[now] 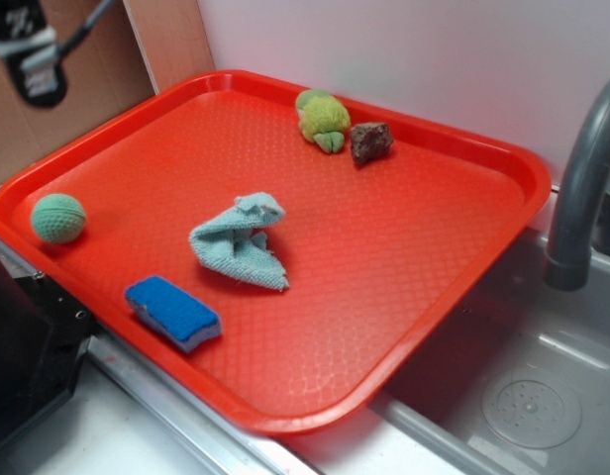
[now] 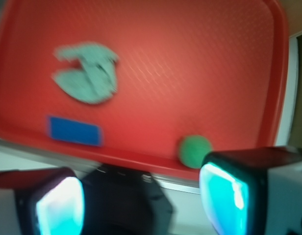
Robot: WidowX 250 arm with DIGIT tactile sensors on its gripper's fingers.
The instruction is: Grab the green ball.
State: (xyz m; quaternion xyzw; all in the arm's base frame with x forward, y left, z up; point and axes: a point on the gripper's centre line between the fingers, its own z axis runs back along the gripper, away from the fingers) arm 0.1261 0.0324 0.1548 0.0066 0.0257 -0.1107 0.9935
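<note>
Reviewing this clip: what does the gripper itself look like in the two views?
In the wrist view, the gripper shows two chunky black fingers with glowing cyan pads. In the exterior view it is a blurred black-and-white shape at the top left, with a thin grey arm link behind it.

We see the gripper [image 2: 141, 200] blurred: two black-cased fingers [image 2: 224, 193] with glowing cyan pads. In the exterior view it's black with white markings.
</note>
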